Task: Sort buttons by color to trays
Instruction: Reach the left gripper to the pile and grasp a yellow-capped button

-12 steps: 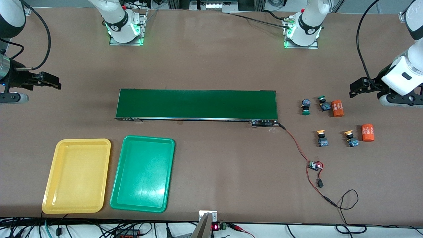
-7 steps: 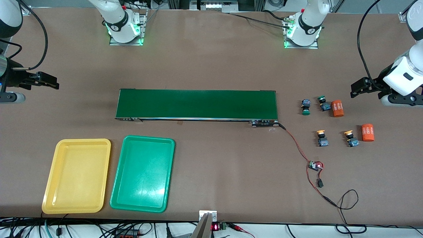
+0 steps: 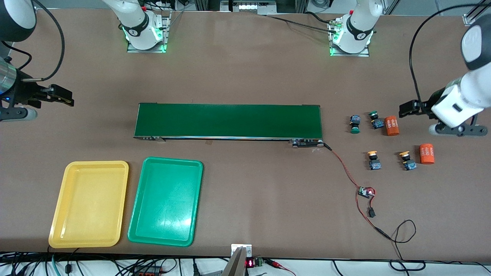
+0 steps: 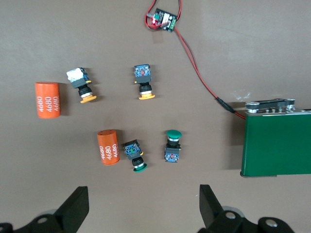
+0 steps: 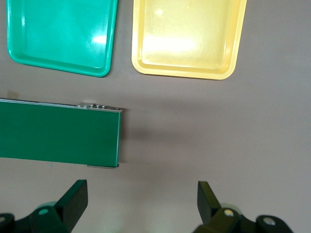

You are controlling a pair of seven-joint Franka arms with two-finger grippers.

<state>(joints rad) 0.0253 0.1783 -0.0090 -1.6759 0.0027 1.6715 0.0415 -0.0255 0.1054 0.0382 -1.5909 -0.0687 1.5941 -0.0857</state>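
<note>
Four buttons lie on the table past the conveyor's end, toward the left arm's end. Two green buttons (image 3: 355, 125) (image 3: 375, 120) lie farther from the front camera than two yellow buttons (image 3: 373, 160) (image 3: 407, 161). The left wrist view shows the green buttons (image 4: 136, 157) (image 4: 173, 145) and the yellow buttons (image 4: 82, 87) (image 4: 144, 81). My left gripper (image 3: 406, 108) (image 4: 143, 208) hangs open and empty over bare table beside the green pair. The yellow tray (image 3: 61, 199) (image 5: 187, 68) and green tray (image 3: 138, 199) (image 5: 58, 58) sit empty near the front edge. My right gripper (image 3: 66, 98) (image 5: 141, 204) is open and empty over the table at the right arm's end.
A long dark-green conveyor belt (image 3: 228, 121) (image 4: 277, 145) (image 5: 58, 131) crosses the middle. Two orange numbered cylinders (image 3: 391, 125) (image 3: 426, 153) lie beside the buttons. A red-and-black wire runs from the conveyor to a small circuit board (image 3: 365, 192) (image 4: 163, 19).
My left gripper has moved toward the green buttons and the orange cylinder. My right gripper has shifted slightly toward the conveyor. Both stay open; the buttons have not moved.
</note>
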